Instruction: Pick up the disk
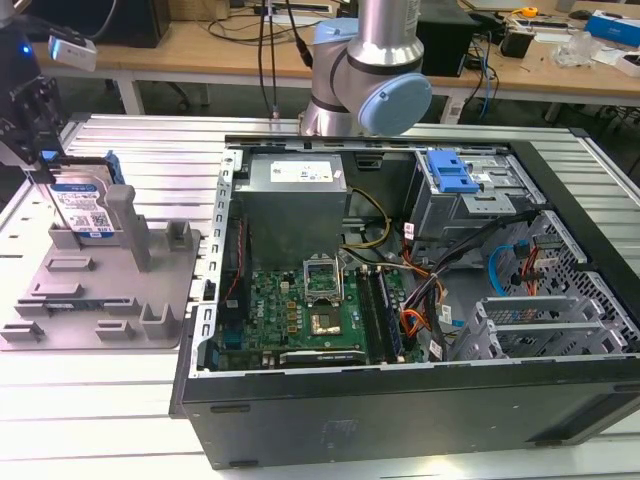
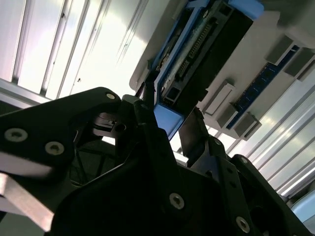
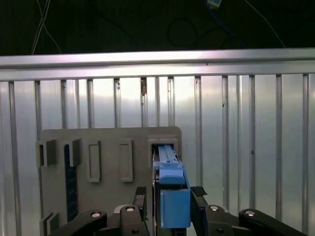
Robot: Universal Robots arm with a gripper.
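The disk (image 1: 88,208) stands on edge in a slot of the grey moulded tray (image 1: 100,300) at the exterior view's left, its blue-and-white label facing out and blue rails along its sides. My gripper (image 1: 38,165) comes down on its upper edge. In the first wrist view the gripper (image 3: 170,195) straddles the blue end of the disk (image 3: 173,204), with one dark finger (image 3: 141,195) on each flank. The second wrist view shows the same: the gripper (image 2: 170,105) is open around the disk (image 2: 197,59), which still sits in its slot.
An open computer case (image 1: 420,300) with motherboard, cables and a blue drive-bay bracket (image 1: 450,172) takes up the middle and the exterior view's right. The arm's base (image 1: 370,70) rises behind it. Upright posts (image 1: 128,225) on the tray stand close beside the disk. The ribbed metal table (image 1: 90,420) lies underneath.
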